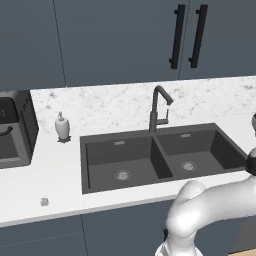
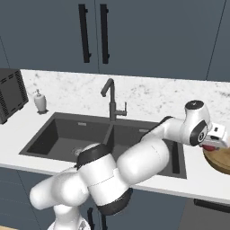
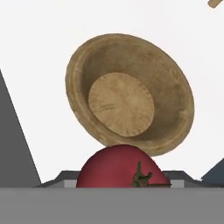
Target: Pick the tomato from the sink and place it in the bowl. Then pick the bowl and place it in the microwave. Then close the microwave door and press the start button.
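Wooden bowl empty, sitting on white counter right of sink. Both sink basins bare. Claw clamped on red tomato, jaws apart around it, hanging just above bowl rim, not in bowl yet.
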Controlling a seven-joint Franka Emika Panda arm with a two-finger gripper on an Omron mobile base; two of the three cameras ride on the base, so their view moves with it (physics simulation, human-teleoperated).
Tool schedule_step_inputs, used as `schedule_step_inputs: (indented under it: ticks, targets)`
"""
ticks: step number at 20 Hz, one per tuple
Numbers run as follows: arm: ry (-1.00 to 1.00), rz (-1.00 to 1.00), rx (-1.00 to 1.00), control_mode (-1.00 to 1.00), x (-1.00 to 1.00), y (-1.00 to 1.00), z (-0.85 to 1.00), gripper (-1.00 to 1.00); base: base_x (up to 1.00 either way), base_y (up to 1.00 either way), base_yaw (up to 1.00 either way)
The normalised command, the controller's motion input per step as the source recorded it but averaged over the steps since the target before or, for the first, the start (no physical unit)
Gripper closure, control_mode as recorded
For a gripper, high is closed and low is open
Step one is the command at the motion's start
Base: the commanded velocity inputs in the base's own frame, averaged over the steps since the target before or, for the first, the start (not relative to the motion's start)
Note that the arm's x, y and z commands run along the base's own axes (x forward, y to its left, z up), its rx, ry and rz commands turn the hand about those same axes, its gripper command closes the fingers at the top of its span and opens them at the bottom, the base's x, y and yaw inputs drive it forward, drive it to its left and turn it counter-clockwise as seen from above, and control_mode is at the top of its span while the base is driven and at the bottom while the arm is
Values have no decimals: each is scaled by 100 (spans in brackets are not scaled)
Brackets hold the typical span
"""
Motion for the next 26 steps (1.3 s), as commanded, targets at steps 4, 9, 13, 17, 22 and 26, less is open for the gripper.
schedule_step_inputs:
  ticks: [4, 9, 13, 17, 22, 26]
  targets:
    - [0, 0, 1, -100, 19, -24, -12, 100, 0, 0, 0]
    - [0, 0, 0, -100, 29, -21, -13, 100, 0, 0, 0]
    - [0, 0, 0, -100, 20, -18, -27, 100, 0, 0, 0]
    - [0, 0, 0, -100, 22, -23, -26, 100, 0, 0, 0]
    - [2, 0, 0, -100, 12, -18, -41, -100, 0, 0, 0]
    - [1, 1, 1, -100, 6, -13, -33, -100, 0, 0, 0]
